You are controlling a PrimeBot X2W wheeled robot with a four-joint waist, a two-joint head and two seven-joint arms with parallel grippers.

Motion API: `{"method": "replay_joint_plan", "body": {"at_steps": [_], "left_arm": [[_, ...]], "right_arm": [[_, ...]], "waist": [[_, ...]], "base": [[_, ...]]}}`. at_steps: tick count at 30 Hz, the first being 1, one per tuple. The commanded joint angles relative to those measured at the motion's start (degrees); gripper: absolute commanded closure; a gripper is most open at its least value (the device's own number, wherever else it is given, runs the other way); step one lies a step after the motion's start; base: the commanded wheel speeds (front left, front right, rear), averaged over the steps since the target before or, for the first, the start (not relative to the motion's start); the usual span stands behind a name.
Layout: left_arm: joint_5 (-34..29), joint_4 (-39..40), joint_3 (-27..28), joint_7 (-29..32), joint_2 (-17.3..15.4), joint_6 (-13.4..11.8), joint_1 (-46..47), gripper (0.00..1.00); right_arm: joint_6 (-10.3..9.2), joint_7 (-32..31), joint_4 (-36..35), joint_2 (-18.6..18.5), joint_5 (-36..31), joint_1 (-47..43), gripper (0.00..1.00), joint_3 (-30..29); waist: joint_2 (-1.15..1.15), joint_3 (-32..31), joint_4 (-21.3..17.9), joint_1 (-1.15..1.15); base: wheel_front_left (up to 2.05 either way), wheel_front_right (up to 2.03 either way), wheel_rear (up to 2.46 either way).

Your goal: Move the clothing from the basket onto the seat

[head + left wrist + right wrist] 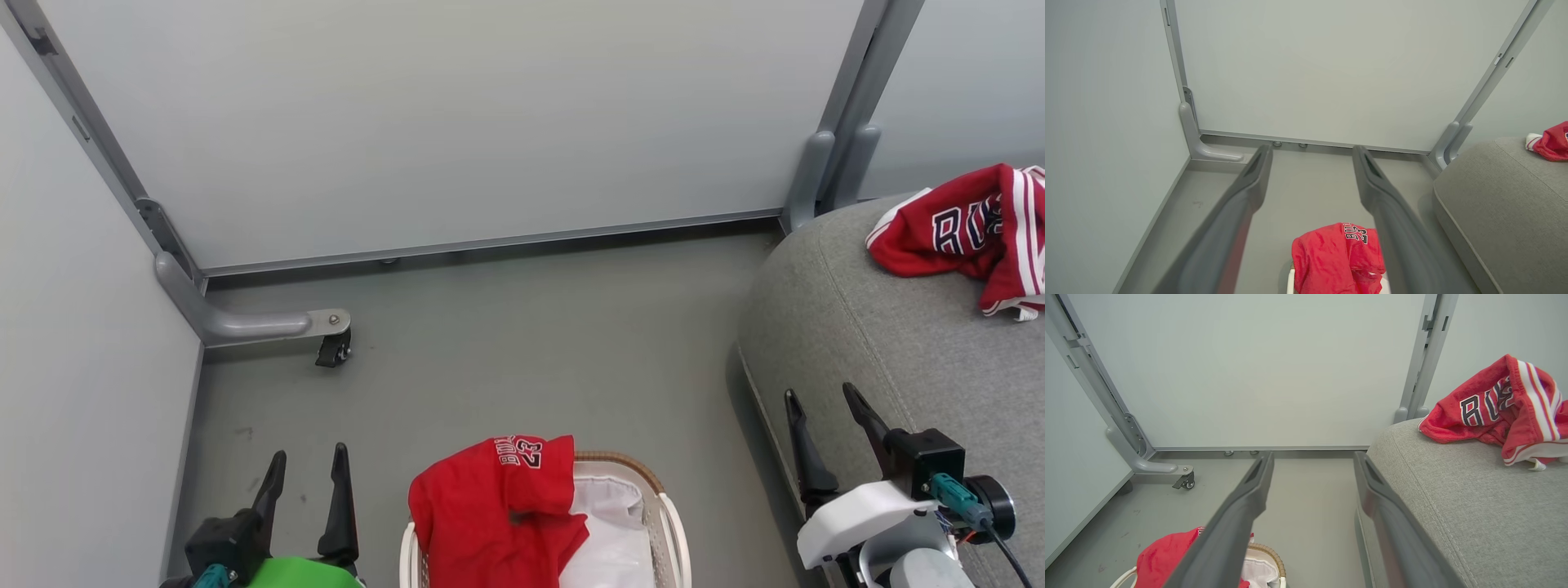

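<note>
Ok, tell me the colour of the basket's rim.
Brown and woven; the basket rim shows best in the head view.

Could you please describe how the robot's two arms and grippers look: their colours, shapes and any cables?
Both have two long, dark, tapering fingers on a black block. The left gripper joins a bright green cover, with a teal plug beside it. The right gripper joins a white shell above a grey rounded part; its teal connector carries a black cable.

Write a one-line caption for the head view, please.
Open left gripper and right gripper flank the basket, red "23" jersey draped over its rim; striped red garment lies on the seat.
</note>
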State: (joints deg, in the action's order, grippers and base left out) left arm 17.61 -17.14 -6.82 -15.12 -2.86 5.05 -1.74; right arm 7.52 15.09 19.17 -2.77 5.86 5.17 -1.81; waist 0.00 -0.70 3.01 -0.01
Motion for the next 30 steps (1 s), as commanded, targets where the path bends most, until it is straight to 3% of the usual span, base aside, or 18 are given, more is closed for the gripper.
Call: {"method": "replay_joint_plan", "body": {"at_steps": [1, 30], "left_arm": [[0.09, -0.27, -0.02, -0.04, -0.07, 0.06, -0.53, 0.0], [-0.98, -2.27, -1.86, -0.05, -0.06, 0.65, 2.1, 0.0]], "right_arm": [[-0.06, 0.11, 0.15, -0.23, 0.18, -0.87, 0.0, -0.08], [-0.06, 0.11, 0.43, -0.21, -0.02, 0.32, 0.0, 0.59]], "waist": [[0.0, -0.08, -0.02, 0.01], [0.0, 0.93, -0.75, 0.01]], "base": [[0.0, 0.0, 0.0], [0.0, 0.0, 0.0]]}}
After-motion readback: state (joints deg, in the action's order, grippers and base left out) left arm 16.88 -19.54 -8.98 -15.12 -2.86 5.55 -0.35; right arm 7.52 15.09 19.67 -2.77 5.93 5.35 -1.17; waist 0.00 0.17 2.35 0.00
